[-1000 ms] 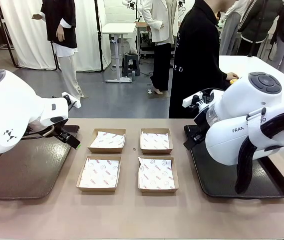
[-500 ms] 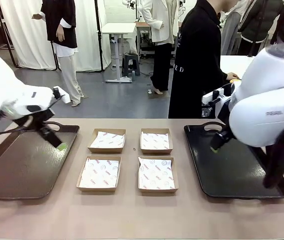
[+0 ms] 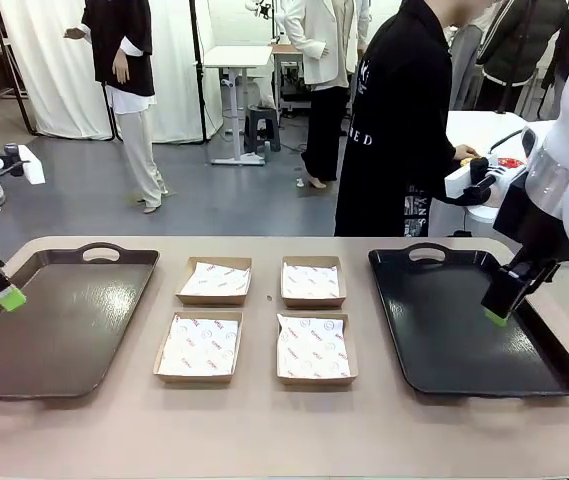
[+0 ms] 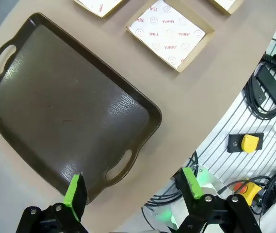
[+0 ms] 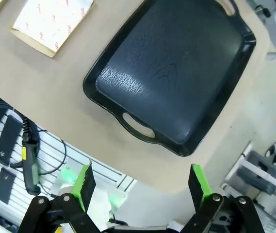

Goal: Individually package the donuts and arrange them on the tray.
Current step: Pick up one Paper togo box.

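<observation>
Donuts cannot be made out; a small yellow and red patch (image 3: 504, 162) by the person's hand on the white side table is too small to tell. A brown tray (image 3: 64, 330) lies bare at the left and a black tray (image 3: 454, 330) bare at the right. My left gripper (image 3: 6, 296) hangs above the brown tray's outer left edge. It stands open and holds nothing, as the left wrist view shows: left gripper (image 4: 132, 184), brown tray (image 4: 70, 107). My right gripper (image 3: 497, 312) hovers over the black tray's right part, open too: right gripper (image 5: 141, 180), black tray (image 5: 171, 73).
Four shallow cardboard boxes (image 3: 199, 348) lined with printed paper sit in a two-by-two block between the trays. A person (image 3: 394, 130) in black stands at the far side, turned toward the white side table (image 3: 484, 125). Cables and a yellow button (image 4: 250, 142) lie beyond the table's near edge.
Both arms have risen and swung outward, away from the boxes, the left toward the table's left edge and the right toward its right side. Both grippers stayed open.
</observation>
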Controlling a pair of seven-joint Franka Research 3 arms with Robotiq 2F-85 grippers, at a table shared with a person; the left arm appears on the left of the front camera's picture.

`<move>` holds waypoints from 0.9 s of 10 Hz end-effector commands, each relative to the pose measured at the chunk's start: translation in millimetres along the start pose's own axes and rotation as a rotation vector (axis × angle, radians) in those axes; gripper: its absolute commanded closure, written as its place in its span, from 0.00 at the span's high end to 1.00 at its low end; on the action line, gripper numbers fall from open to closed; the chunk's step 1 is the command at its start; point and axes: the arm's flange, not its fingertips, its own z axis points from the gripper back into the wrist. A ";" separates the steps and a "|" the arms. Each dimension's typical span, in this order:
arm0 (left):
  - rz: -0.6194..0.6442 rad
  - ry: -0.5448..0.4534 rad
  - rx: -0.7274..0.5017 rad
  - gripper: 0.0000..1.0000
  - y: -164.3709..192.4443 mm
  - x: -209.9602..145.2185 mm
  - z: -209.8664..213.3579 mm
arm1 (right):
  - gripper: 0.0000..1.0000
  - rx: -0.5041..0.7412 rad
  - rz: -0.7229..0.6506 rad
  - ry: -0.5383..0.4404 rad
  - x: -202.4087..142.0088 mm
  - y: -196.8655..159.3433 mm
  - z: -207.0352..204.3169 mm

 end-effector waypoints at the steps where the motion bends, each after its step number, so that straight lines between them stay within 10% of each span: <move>1: -0.014 0.031 -0.033 1.00 -0.4 9.5 -18.9 | 1.00 0.031 -0.001 0.017 12.3 -2.3 -17.6; 3: -0.003 0.013 -0.009 1.00 0.0 2.1 -5.2 | 1.00 0.031 -0.001 0.017 12.3 -2.3 -17.6; 4: 0.120 -0.174 -0.275 1.00 20.9 4.2 -1.5 | 1.00 0.014 0.003 0.020 5.0 -1.4 -9.7; 6: 0.405 -0.525 -0.739 1.00 73.6 -24.7 4.5 | 1.00 0.647 -0.275 -0.278 -42.8 -54.6 -38.0; 9: 0.774 -0.841 -1.186 1.00 125.1 -101.9 -24.2 | 1.00 1.063 -0.581 -0.386 -109.0 -92.5 -123.1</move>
